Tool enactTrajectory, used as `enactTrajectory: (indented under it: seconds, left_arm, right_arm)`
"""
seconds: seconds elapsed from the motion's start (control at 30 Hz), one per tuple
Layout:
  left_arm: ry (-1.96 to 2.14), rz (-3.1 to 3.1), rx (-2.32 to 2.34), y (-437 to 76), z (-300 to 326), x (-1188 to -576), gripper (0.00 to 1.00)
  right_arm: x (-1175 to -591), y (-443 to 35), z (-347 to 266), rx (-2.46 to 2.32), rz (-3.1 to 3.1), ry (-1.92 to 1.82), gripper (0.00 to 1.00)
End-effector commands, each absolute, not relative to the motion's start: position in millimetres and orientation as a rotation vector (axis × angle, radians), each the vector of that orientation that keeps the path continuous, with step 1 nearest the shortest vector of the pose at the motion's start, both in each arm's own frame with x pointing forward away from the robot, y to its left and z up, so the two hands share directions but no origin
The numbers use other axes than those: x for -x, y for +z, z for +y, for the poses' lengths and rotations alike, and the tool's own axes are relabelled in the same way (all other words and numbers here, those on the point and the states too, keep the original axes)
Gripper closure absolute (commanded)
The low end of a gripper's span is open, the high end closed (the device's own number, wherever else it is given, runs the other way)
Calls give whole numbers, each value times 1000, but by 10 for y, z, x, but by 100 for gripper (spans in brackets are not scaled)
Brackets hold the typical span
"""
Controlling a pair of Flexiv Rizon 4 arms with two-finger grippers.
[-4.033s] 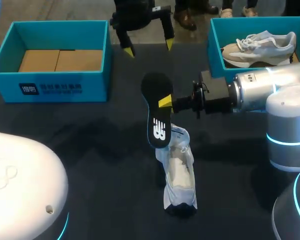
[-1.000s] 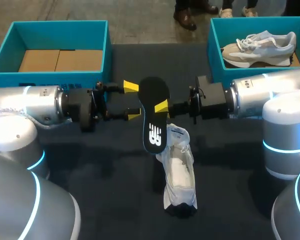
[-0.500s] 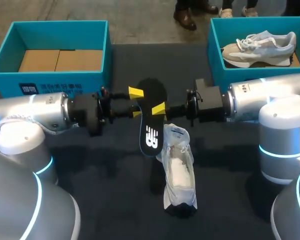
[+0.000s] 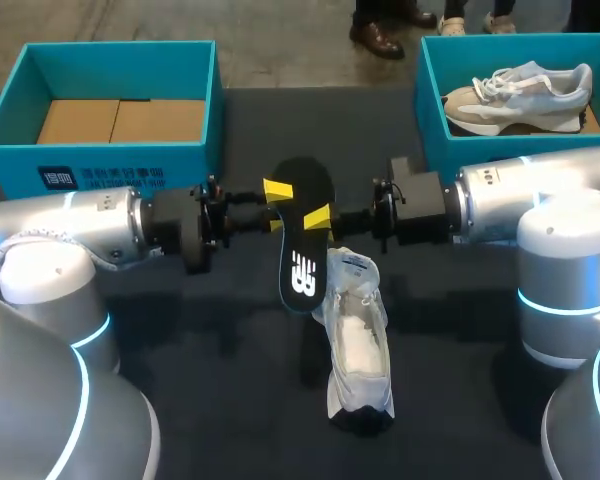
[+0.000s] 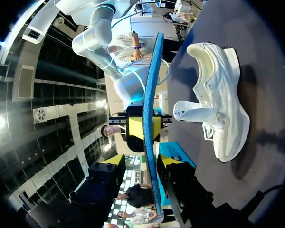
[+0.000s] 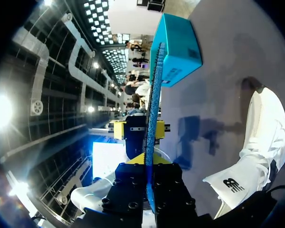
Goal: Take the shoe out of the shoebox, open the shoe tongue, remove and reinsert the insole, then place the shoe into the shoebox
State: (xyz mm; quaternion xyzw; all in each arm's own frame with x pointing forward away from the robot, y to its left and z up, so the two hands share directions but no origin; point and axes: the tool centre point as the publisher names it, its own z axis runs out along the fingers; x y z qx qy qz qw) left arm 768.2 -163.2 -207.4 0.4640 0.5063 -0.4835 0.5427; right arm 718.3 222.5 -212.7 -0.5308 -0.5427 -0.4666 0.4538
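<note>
1. The dark desk [image 4: 180, 330] carries everything, and both arms meet over its middle with their jaws facing each other.
2. The right arm [image 4: 520, 200] comes in level, its jaws clamped on the insole. The left arm [image 4: 90, 225] comes in level from the other side, its jaws apart with one yellow tip on each face of the insole. The wrist views show a gap there, so it has no grip yet.
3. One teal shoebox [image 4: 120, 165] sits beyond the left jaws, lined with cardboard. A second shoebox [image 4: 432, 100] sits beyond the right jaws and holds another shoe [image 4: 520, 95].
4. The white shoe [image 4: 358, 345] lies on the desk just below the right jaws, tongue pulled open.
5. The black insole [image 4: 302, 235] is held level between both pairs of jaws, one end near the tongue. I cannot tell whether they touch.
6. This looks like a handover. The left jaws should close squarely on the flat faces beside the right grip, and the right jaws should release only after that, so the insole doesn't twist.
7. A second ago the left tips were short of the insole, and half a second ago they were nearly there. Now they straddle it. Four seconds ago that arm was higher up, its jaws pointing down.
</note>
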Motion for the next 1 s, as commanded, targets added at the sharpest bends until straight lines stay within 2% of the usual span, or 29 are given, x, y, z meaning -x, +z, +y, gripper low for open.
enactTrajectory:
  seconds: [0.03, 0.57, 0.6, 0.7, 1.0]
  left_arm:
    - [-1148, 1201, -1100, -2084, -1693, -7694, 60]
    - [-1144, 1212, -1102, -2082, -1859, -7710, 72]
    - [-1145, 1214, -1103, -2083, -1866, -7711, 76]
    - [-1139, 1222, -1105, -2092, -1891, -7711, 100]
    - [-1122, 1231, -1105, -2116, -1909, -7713, 100]
  right_arm:
    - [-7178, -2124, 2246, 1315, -1341, -1151, 100]
    - [-7178, -2124, 2246, 1315, -1341, -1151, 100]
    - [-7178, -2124, 2246, 1315, -1341, -1151, 100]
    - [-7178, -2124, 2246, 1315, -1341, -1151, 100]
    - [-7179, -2133, 2244, 1314, -1340, -1142, 100]
